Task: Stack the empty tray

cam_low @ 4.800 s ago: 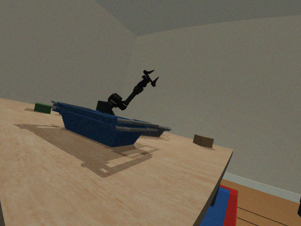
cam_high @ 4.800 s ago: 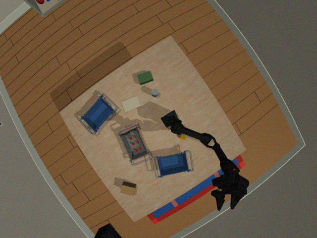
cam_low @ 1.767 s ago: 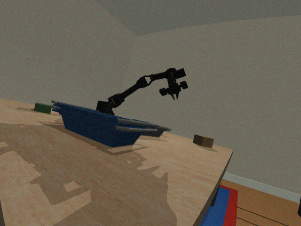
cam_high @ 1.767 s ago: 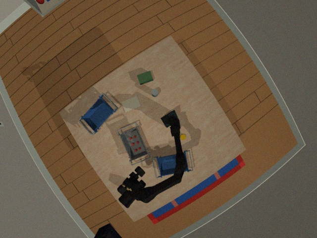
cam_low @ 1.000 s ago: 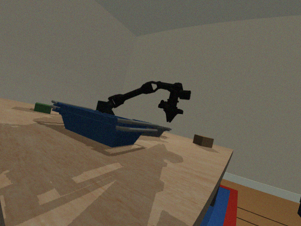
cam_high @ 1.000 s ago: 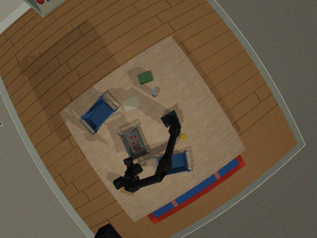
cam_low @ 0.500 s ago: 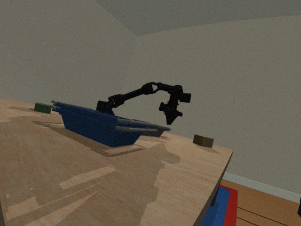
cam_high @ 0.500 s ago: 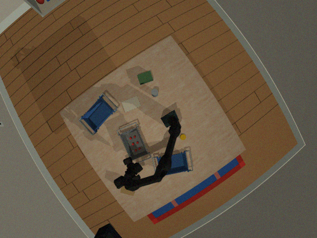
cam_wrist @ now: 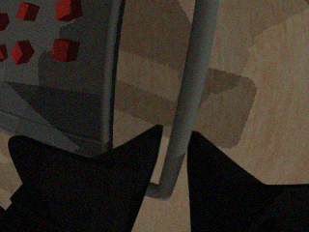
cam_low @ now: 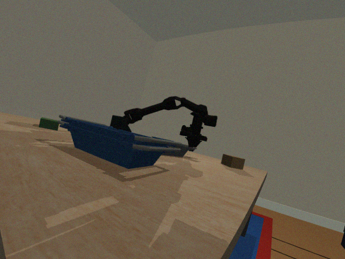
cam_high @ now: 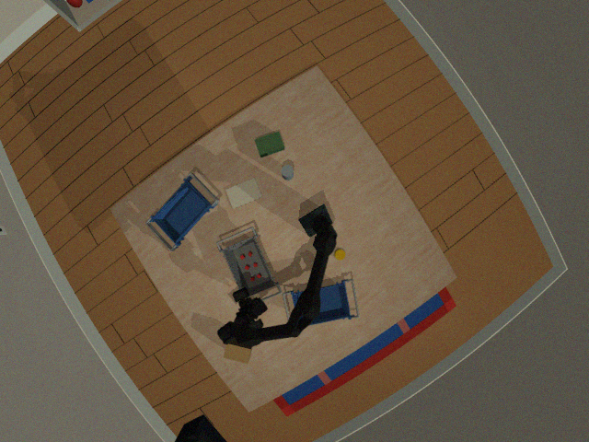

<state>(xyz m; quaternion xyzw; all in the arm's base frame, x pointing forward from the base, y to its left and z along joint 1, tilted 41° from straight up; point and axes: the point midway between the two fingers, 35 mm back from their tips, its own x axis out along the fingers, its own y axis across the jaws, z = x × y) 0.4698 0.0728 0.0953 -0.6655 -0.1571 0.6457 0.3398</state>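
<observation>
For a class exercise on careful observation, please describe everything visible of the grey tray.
The grey tray looks like smooth plastic, oblong, with a flat floor and raised walls. It stands upright on the table between two blue trays. Six small red blocks lie inside, spaced apart. A grey bar projects outward beyond each short end, neither across the top. The tool is partly open around one bar; the wrist view shows no clear contact.

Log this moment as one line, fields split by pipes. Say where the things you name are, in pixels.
gripper (cam_high: 241, 294) (cam_low: 192, 150) (cam_wrist: 176, 134): parted, no grip | gray tray (cam_high: 229, 266) (cam_wrist: 108, 97): red blocks inside, both bars out | near bar (cam_wrist: 193, 82): appears between fingertips | stacking: not done
</observation>
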